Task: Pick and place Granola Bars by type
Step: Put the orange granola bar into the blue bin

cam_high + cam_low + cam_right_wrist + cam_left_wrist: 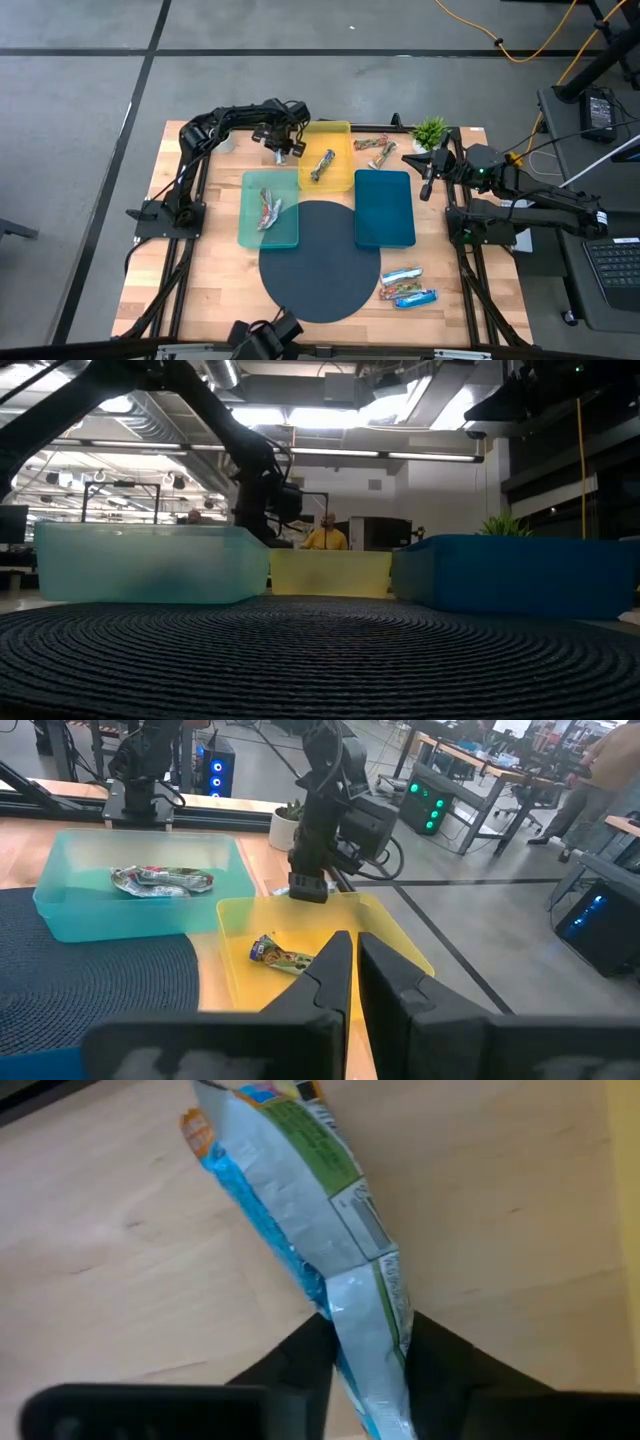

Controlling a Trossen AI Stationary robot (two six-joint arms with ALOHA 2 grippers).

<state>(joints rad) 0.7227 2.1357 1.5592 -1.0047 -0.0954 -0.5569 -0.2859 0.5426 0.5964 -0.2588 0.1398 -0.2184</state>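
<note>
On the wooden table (220, 290), sorting judged partly done. Aqua tray (250, 238): two red-multicoloured bars (268, 210). Yellow tray (340, 129): one brown-green bar (322, 165). Blue tray (385, 210): nothing. Left to sort: two bars (375, 150) by the plant (430, 130), two blue-white bars (401, 275) and a red-green one beside the round mat (320, 270). Just beside the yellow tray, left gripper (283, 147) pinching a blue-and-silver bar (300, 1210), perhaps not yet lifted. Right gripper (428, 182) clenched on nothing, idle near the plant.

Past the right gripper (354, 960) with its fingers nearly together, a brown-green bar (282, 956) lies in the yellow tray (405, 952), two silver-red bars (160, 879) in the teal tray (60, 885).
</note>
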